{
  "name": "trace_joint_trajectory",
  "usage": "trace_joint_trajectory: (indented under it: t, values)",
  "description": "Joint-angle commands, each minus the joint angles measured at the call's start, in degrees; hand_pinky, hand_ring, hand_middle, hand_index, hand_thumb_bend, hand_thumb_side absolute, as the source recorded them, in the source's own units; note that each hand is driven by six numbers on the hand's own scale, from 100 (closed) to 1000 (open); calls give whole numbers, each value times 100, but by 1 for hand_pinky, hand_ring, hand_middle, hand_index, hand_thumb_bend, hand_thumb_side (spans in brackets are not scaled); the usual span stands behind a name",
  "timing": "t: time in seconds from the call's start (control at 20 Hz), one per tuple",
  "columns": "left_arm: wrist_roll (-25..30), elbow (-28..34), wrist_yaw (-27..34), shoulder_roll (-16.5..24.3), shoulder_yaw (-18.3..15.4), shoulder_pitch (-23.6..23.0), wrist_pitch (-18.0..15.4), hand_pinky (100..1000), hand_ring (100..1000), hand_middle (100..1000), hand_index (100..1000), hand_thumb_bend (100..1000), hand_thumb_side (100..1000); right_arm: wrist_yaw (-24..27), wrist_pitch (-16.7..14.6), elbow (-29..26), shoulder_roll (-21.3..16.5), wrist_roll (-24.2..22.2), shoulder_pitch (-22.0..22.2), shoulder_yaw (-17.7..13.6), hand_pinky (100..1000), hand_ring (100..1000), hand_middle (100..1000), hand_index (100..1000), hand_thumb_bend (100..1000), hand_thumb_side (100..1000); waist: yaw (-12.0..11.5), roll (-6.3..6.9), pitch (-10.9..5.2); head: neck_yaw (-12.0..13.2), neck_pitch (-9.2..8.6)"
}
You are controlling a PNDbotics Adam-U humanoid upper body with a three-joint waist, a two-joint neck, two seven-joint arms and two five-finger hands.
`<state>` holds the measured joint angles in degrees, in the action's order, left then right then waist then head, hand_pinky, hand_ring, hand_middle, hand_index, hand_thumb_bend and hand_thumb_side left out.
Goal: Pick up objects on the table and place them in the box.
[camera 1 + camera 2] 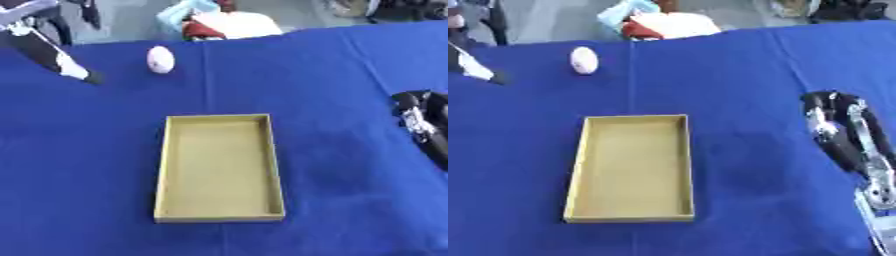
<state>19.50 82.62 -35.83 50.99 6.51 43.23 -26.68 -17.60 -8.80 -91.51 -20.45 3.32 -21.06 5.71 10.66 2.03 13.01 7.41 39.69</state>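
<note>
Where the blue cloth of the table [332,75] spreads widest, an open tan box [220,167] — shallow, rectangular, long side running away from the camera, nothing inside. Far beyond its left corner, well apart, a pale egg-shaped object [160,59] lying on the cloth near the table's back edge. Just left of that object, not touching it, the left hand [72,69], reaching in from the upper left corner, white and black with a dark tip low over the cloth; fingers too blurred to read, so cannot tell whether spread or closed. At the right edge, the right hand [839,131] — only a cropped dark patch in the left eye view, but in the right eye view shown with its silver-jointed forearm, fingers pointing up and relaxed, holding nothing. Past the far edge, a heap of white, red and pale blue stuff [214,22].
</note>
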Motion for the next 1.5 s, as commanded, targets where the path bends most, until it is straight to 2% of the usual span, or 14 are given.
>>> trace_joint_trajectory:
  t: [0.05,0.5,0.75,1.05,1.3,1.5]
  values:
    - [-51,-4,-50,148,-44,119,5,678,607,459,571,798,449,-1,2,-67,-65,7,-38,-3,503,601,502,699,100,834,5,-6,-125,1,-73]
    - [-139,-144,-134,68,-20,228,3,676,607,459,573,799,428,11,3,-67,-56,13,-26,-2,503,601,502,698,100,837,0,-4,-126,-10,-55]
    - [-136,-470,-323,-164,99,552,-36,675,604,457,570,798,420,23,2,-59,-53,3,-7,11,502,601,502,698,100,839,2,-6,-137,-5,-46]
    - [-167,-1438,-955,-783,162,1198,-32,672,602,458,571,770,418,43,-2,-57,-42,-7,-9,30,502,601,501,698,100,842,53,-8,-112,9,-30]
    - [-323,-2448,-1608,-1258,-40,1606,173,674,604,462,574,704,410,69,-8,-59,-35,-13,-22,45,501,601,501,698,100,846,156,7,-68,45,-35]
    - [-608,-3096,-2065,-1485,-232,1790,403,673,603,461,572,693,421,86,-17,-61,-29,-27,-42,60,501,601,501,698,100,848,234,30,-31,75,-43]
